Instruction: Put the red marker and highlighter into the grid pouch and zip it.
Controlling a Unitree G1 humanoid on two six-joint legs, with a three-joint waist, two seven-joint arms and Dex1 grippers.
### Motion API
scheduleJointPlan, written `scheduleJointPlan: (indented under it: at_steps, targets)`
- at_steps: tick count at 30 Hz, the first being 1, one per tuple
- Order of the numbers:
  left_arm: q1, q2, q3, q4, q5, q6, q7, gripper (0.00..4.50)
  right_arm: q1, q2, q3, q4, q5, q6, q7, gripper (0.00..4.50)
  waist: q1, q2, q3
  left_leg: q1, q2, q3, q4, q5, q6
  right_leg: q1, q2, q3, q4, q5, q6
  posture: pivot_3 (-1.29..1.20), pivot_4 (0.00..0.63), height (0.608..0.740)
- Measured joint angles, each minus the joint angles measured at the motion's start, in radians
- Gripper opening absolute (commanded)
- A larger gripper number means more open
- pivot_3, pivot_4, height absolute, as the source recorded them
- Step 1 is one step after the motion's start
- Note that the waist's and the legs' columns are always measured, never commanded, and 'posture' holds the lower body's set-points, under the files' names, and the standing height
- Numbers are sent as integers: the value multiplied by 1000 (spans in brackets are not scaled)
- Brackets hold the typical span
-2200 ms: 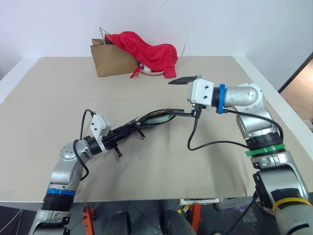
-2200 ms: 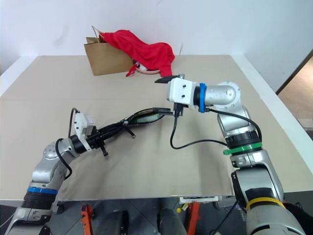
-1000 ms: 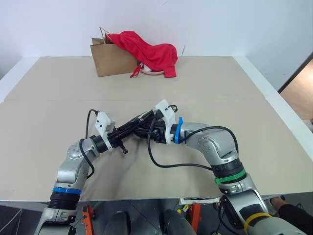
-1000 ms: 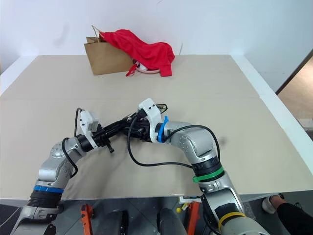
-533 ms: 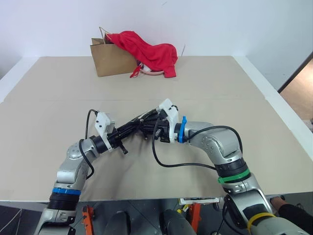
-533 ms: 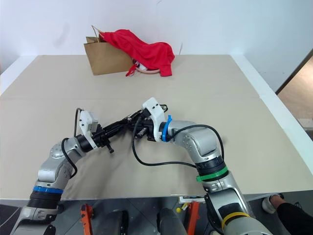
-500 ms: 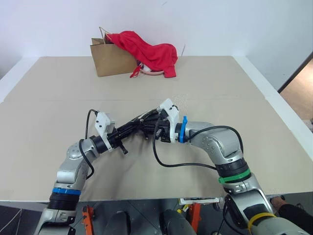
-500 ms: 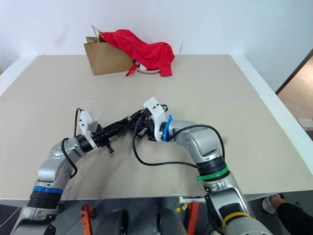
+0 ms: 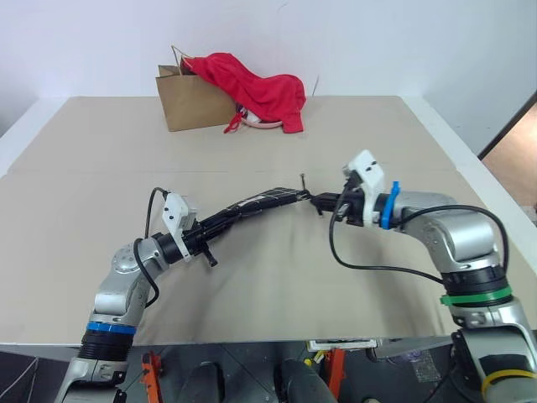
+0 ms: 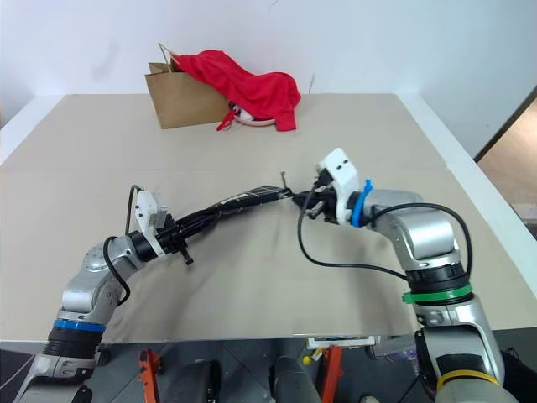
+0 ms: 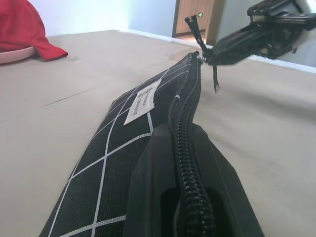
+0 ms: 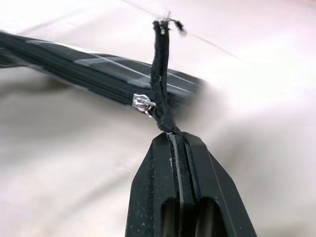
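Beige board covers the table [image 9: 252,277] you are working over, matte and flat, with a faint seam running across it beyond the arms. Nearest you, the left gripper [image 9: 204,243] has its two black fingers pressed together on the near end of the grid pouch [image 9: 252,206], holding it off the surface like an anchor. Keep that clamp firm and steady, because it is what the zip pull works against. The pouch is soft black fabric crossed with thin white lines, a small white label sewn on its side, and it hangs in a long, slightly sagging band between the two hands. The coil teeth look closed along the whole length seen from the left wrist, so I judge the zipping nearly or fully done.

At the far end, the right gripper [image 12: 177,143] pinches the zipper pull cord [image 12: 159,74], a braided black string with a frayed tip knotted to a small silver slider [image 12: 143,103]. Pull along the line of the zip, not sideways, and stop once the slider seats. The red marker and the highlighter are hidden; I take them to be inside.

Farther back sit a stiff brown paper bag [image 9: 189,105] and a limp red cloth [image 9: 252,88] draped over it.
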Motion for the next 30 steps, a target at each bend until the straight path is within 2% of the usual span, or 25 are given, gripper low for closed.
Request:
scheduleJointPlan:
  at_steps: [4,5,8,9,13,17,19,22,26,30]
  targets:
    - [0,0,-1,0,0,-1,-2,0,-1,1,0,18,-3,-23,10,60,1,0,0,0,0,-1,0,0,0,0,1,0,0,0,0,0,150,740]
    - [1,2,-1,0,0,-3,-3,0,-1,3,0,17,-4,-23,14,687,1,0,0,0,0,0,0,0,0,0,1,0,0,0,0,0,150,740]
    - [14,15,1,-2,1,-10,-21,0,32,13,0,-6,11,-19,42,1937,1,0,0,0,0,0,0,0,0,0,0,0,0,0,0,0,150,740]
    - [20,18,0,-2,1,-15,-25,0,52,23,3,-17,22,-17,56,2584,1,0,0,0,0,0,0,0,1,0,0,1,0,0,0,0,150,740]
    - [33,32,-1,-8,1,-26,-48,0,108,23,-1,-23,39,-14,93,4441,2,0,0,0,-1,0,0,0,1,0,-1,0,0,0,0,0,150,740]
    - [52,44,-3,-26,0,-40,-85,0,201,-67,-42,-34,62,-7,165,4441,8,0,0,-1,-2,0,0,0,1,1,-3,0,-1,0,0,0,150,740]
    - [65,51,-12,-48,-1,-41,-115,0,285,-145,-94,-56,71,-27,214,4441,12,0,0,-1,-3,0,0,-1,1,1,-3,0,-2,0,1,0,150,740]
    - [83,53,-46,-78,-2,-47,-160,0,362,-203,-166,-70,78,-48,244,4441,11,0,0,-1,-2,1,0,-1,1,1,-3,1,-2,0,1,0,150,740]
    - [98,44,-121,-101,11,-102,-230,0,402,-221,-238,-79,82,-56,242,4441,4,0,0,3,-1,1,0,-1,1,3,0,1,-2,-2,4,0,150,740]
    - [95,37,-180,-65,55,-186,-286,0,433,-220,-251,-107,83,-56,231,4441,3,0,0,9,0,0,0,-1,1,7,2,2,-2,-1,3,0,150,740]
